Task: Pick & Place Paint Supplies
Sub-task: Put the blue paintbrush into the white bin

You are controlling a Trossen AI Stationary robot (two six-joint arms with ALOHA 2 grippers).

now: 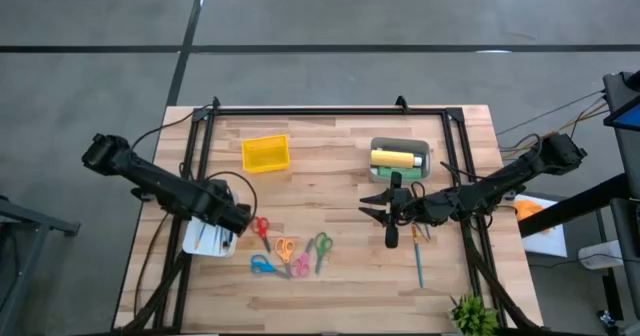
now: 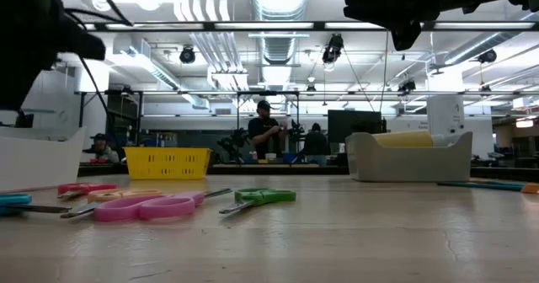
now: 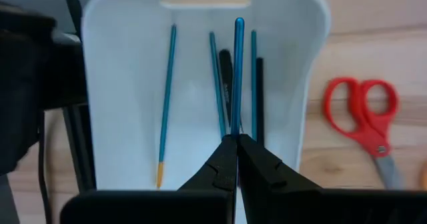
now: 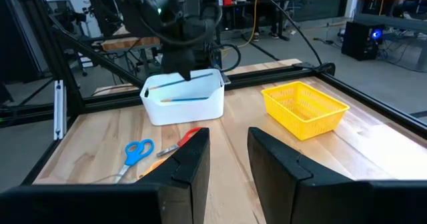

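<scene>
Over white bin (image 3: 200, 24), left gripper (image 3: 237, 144) clenches teal brush (image 3: 238, 71); right gripper (image 4: 230, 147) parted, empty.

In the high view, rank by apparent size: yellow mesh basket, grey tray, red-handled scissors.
1. Grey rectangular tray with the yellow bottle
2. Yellow mesh basket, clearly smaller
3. Red-handled scissors, clearly smallest

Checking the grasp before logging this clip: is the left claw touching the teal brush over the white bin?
Touching. The left wrist view shows the left claw shut on the teal brush, pinching its shaft above the white bin.
</scene>
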